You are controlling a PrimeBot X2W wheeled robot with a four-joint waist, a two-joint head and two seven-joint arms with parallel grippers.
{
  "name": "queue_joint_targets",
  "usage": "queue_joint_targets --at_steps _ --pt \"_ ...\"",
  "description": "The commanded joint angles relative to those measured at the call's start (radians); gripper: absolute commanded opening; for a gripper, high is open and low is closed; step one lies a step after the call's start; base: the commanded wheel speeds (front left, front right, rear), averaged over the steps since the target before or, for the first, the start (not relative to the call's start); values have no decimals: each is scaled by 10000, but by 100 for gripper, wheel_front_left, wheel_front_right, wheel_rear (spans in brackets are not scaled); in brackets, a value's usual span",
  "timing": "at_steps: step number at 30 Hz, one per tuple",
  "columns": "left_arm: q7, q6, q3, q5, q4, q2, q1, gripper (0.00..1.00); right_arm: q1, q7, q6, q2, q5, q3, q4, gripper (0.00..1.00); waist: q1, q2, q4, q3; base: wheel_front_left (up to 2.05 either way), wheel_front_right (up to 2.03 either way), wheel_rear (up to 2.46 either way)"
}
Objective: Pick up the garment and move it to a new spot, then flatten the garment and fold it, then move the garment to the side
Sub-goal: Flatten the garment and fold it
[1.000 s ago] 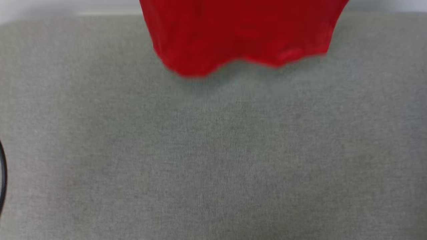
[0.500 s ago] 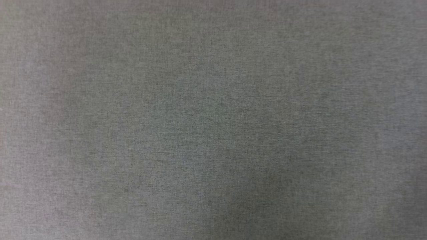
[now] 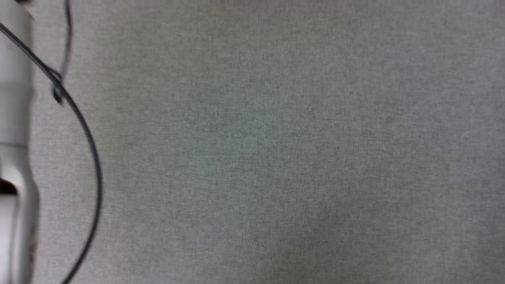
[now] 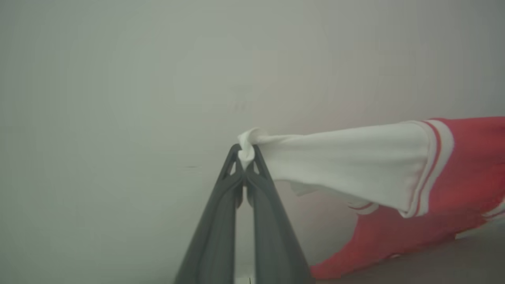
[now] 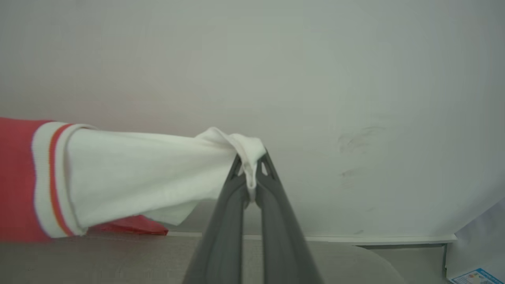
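We are holding the shirt stretched sleeve to sleeve, body hanging between, left gripper and right gripper each clamped tight on one of its white sleeves.

One garment, two sets of jaws, one black cable, one grey fabric surface.

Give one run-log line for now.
left gripper: shut on white sleeve | right gripper: shut on other sleeve | red jersey: stretched between
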Motion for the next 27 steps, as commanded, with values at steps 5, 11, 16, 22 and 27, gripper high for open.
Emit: queue_joint_targets --at_steps 5,11,16,22,27 --pt "-295 -44 -97 -418 215 -235 1962 0 1713 -80 -21 -141 767 600 369 0 -1 0 22 -952 0 0 0" --pt "-495 -59 -244 -733 230 -446 4244 0 3940 83 -21 -363 1993 1418 41 0 -1 0 150 -2100 0 0 0" --pt "-526 -57 -315 -932 295 -359 5997 0 5704 590 -21 -707 2727 1876 -223 0 -1 0 89 -3023 0 0 0" --pt "-156 -44 -389 -1209 261 -215 7684 0 7471 1414 -24 -1048 3472 2079 -625 0 -1 0 134 -3940 0 0 0" --pt "825 -57 -703 -1489 -72 -9 8919 0 8729 2256 -26 -1374 4077 2011 -1241 0 -1 0 150 -4499 0 0 0"
